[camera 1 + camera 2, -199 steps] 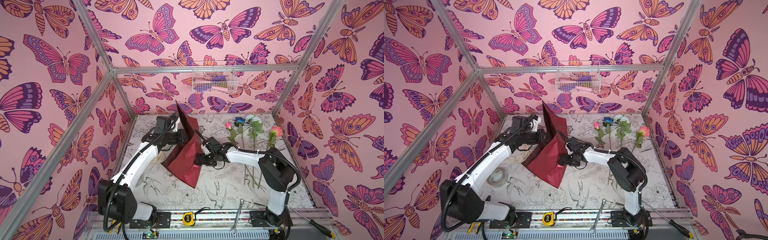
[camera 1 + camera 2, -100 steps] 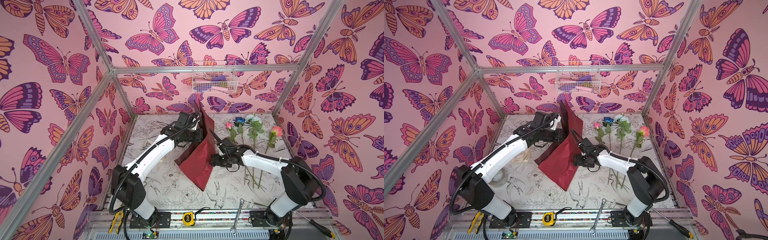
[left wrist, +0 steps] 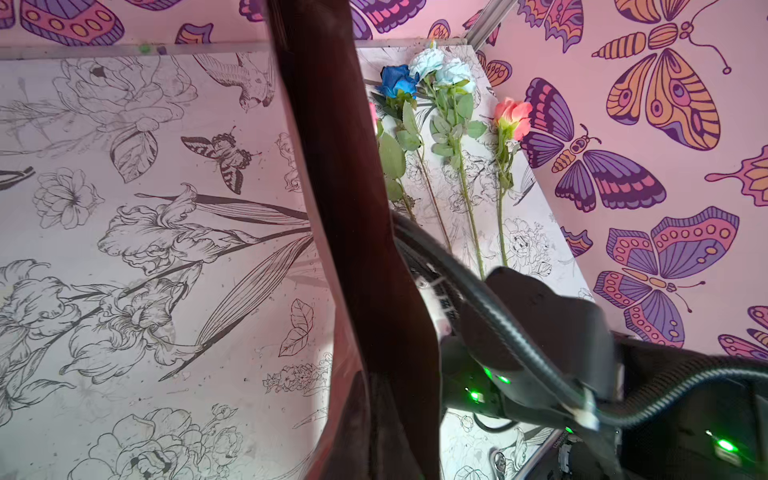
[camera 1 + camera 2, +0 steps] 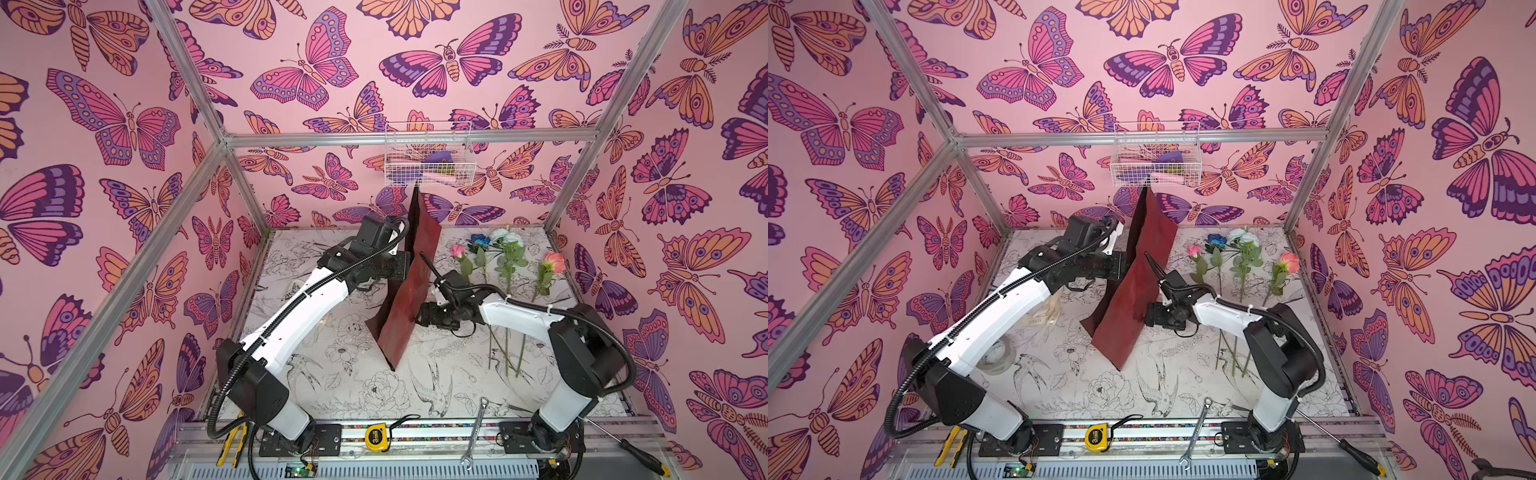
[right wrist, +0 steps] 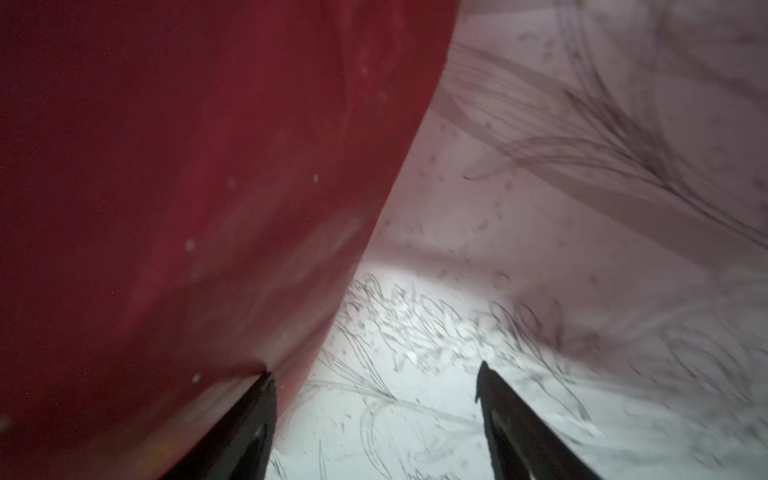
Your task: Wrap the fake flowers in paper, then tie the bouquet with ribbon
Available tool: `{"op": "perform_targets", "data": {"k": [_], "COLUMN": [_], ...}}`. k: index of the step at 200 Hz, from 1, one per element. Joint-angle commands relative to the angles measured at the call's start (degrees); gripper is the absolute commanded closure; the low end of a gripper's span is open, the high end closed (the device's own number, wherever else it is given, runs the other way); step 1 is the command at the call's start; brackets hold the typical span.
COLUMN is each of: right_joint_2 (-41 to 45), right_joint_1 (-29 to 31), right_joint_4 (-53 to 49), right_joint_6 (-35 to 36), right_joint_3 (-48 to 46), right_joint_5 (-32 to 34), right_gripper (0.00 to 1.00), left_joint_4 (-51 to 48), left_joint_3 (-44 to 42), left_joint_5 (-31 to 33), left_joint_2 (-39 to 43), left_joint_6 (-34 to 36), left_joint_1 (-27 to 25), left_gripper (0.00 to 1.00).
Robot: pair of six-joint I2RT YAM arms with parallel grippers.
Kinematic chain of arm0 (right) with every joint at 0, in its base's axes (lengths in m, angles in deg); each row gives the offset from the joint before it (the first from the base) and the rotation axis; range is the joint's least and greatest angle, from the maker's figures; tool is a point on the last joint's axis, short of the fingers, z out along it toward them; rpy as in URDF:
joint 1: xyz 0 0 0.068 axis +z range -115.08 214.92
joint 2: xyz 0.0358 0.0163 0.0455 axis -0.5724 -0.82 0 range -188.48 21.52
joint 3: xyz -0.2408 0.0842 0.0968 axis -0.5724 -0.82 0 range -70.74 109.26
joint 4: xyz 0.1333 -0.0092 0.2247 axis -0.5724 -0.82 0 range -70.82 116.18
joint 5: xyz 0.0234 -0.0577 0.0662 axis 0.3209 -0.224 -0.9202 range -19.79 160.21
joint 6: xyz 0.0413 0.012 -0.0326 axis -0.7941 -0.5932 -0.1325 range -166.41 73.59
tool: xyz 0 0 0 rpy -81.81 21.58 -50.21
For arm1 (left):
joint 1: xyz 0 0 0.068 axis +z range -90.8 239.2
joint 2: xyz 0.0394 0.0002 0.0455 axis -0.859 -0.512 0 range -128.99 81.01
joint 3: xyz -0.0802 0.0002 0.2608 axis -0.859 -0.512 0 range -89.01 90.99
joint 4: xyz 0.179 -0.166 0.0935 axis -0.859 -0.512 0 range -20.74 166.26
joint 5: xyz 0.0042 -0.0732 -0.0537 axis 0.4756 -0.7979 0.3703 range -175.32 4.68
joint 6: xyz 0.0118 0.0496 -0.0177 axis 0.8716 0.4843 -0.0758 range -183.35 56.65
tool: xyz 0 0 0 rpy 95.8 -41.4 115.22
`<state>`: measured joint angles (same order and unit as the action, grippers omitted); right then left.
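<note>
One sheet of dark red wrapping paper (image 4: 409,299) stands nearly on edge over the printed table (image 4: 332,374), one corner pointing down. The left gripper (image 4: 402,267) is pressed together on the sheet's left side, pinching it. The right gripper (image 5: 374,370) is spread and holds nothing, with one finger at the paper's lower edge. Four artificial roses lie flat at the right rear, apart from the paper: one pink (image 4: 457,250), one blue (image 4: 478,241), one white (image 4: 505,237) with two heads, and one peach (image 4: 554,262). One tape measure (image 4: 377,436) and one wrench (image 4: 473,432) lie at the front edge.
</note>
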<state>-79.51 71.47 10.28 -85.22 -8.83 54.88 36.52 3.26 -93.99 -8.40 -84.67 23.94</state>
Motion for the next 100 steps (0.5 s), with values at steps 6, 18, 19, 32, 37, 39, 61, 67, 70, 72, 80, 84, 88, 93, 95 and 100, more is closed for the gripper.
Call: {"op": "perform_targets", "data": {"k": [6,18,19,32,37,39,61,67,70,72,80,84,88,93,95,100], "right_joint_2": [-5.04,-6.71,-6.85,-8.37,-8.7,-8.82,-7.84,-7.06,-6.36,-5.99,-4.17,-3.47,-2.41,-1.18,-0.66,0.65], "right_joint_1": [1.07,1.31,1.32,1.3,1.32,1.3,0.77,0.5,0.33,0.11,-0.6,-1.17,-1.67,-2.39,-2.77,-3.49], "right_joint_4": [2.98,3.69,3.77,4.51,4.48,4.34,1.27,0.58,0.26,0.02,-0.73,-1.01,-1.21,-1.48,-1.61,-2.14], "right_joint_6": [-0.37,-0.92,-0.97,-1.78,-2.01,-2.05,-1.65,-1.46,-1.43,-1.38,-1.32,-1.25,-1.2,-1.18,-1.14,-1.02], "right_joint_3": [4.86,5.77,5.81,6.18,6.35,6.33,5.13,4.35,3.68,3.2,1.23,0.16,-0.91,-2.32,-2.85,-4.09], "right_joint_5": [-5.44,-6.4,-6.52,-7.61,-7.73,-7.7,-4.87,-3.72,-3.17,-2.76,-1.16,-0.52,0.01,0.64,0.96,1.57], "right_gripper": [0.23,0.23,0.23,0.24,0.24,0.24,0.24,0.24,0.24,0.24,0.24,0.24,0.24,0.24,0.24,0.24], "left_joint_4": [-3.15,-3.6,-3.64,-3.99,-4.15,-4.19,-4.94,-5.14,-5.23,-5.36,-5.78,-6.08,-6.39,-6.7,-6.91,-7.33], "left_joint_3": [1.4,1.72,1.75,2.1,2.29,2.36,2.64,2.65,2.65,2.63,2.81,2.95,3.14,3.49,3.63,4.04], "left_joint_5": [3.1,3.77,3.85,4.59,4.98,5.15,7.0,7.29,7.53,7.7,8.6,9.28,10.05,10.95,11.26,12.2], "left_joint_2": [2.41,2.65,2.7,2.81,2.75,2.75,2.17,1.82,1.62,1.5,0.82,0.48,0.2,-0.24,-0.42,-0.99], "left_joint_6": [1.63,1.89,1.89,2.21,2.3,2.39,2.77,2.78,2.78,2.78,2.86,2.95,3.02,3.19,3.25,3.46], "left_joint_1": [-1.05,-1.5,-1.53,-2.24,-2.52,-2.68,-3.81,-4.12,-4.25,-4.39,-4.91,-5.26,-5.64,-6.18,-6.34,-6.91], "left_gripper": [1.0,1.0,1.0,1.0,1.0,1.0,1.0,1.0,1.0,1.0,1.0,1.0,1.0,1.0,1.0,1.0]}}
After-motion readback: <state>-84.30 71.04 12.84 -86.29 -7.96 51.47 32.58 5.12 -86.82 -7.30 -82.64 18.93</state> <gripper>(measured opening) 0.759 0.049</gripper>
